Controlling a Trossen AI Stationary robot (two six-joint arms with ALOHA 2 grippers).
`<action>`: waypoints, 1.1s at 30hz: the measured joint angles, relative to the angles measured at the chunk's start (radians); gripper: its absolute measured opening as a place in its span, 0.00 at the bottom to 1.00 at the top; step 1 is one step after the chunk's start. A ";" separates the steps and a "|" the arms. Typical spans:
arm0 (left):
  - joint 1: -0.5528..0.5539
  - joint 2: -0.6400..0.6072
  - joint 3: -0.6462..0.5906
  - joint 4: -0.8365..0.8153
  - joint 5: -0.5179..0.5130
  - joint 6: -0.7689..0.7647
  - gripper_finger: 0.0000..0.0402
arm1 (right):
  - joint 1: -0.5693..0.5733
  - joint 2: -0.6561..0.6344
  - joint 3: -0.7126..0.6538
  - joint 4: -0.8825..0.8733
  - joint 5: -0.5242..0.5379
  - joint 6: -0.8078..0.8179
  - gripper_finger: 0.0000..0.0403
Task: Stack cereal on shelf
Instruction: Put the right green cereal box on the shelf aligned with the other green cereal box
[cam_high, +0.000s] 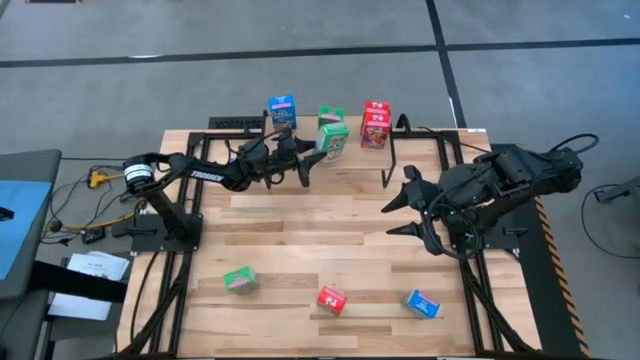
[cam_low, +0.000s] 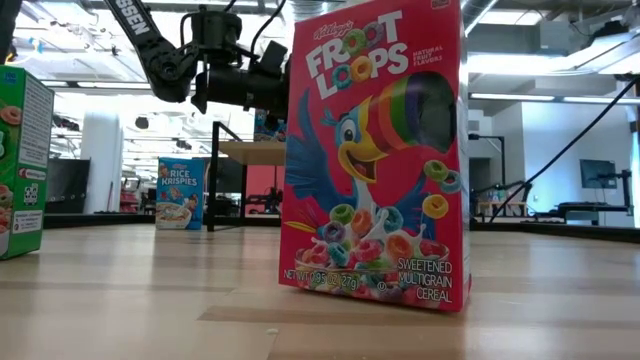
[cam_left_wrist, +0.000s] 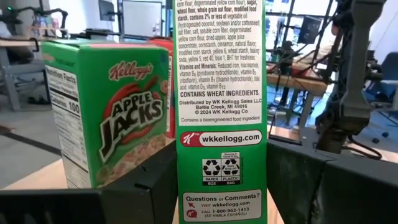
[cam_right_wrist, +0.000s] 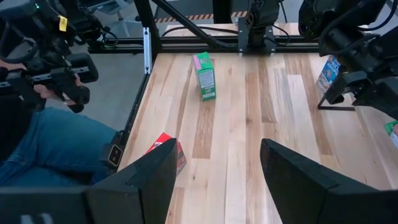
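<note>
My left gripper (cam_high: 312, 158) is clamped on a green cereal box (cam_left_wrist: 221, 93), both fingers pressed against its broad faces so I see its narrow ingredient panel upright between them. I hold it at the back of the table, at the shelf (cam_low: 250, 152), just beside a standing Apple Jacks box (cam_left_wrist: 118, 118). To do this well, I judge I should keep the box upright, set its base flat, keep it from nudging that neighbour, and only then release and back straight away. My left arm reaches long and low across the table toward the shelf, wrist about level. My right gripper (cam_high: 405, 207) hovers over the table's right middle, fingers spread wide and holding nothing. Three boxes lie on the near planks: green (cam_high: 240, 280), red (cam_high: 332, 299), blue (cam_high: 421, 303)
</note>
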 joint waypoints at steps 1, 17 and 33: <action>0.000 0.000 0.000 0.000 0.000 0.000 0.47 | 0.000 0.000 0.000 0.000 0.000 0.002 0.63; 0.000 -0.002 0.001 -0.078 -0.017 -0.009 0.47 | 0.000 0.000 0.000 0.000 0.000 0.002 0.63; 0.013 -0.001 0.001 -0.095 -0.017 -0.073 0.68 | 0.000 0.000 0.000 -0.001 0.000 0.024 0.63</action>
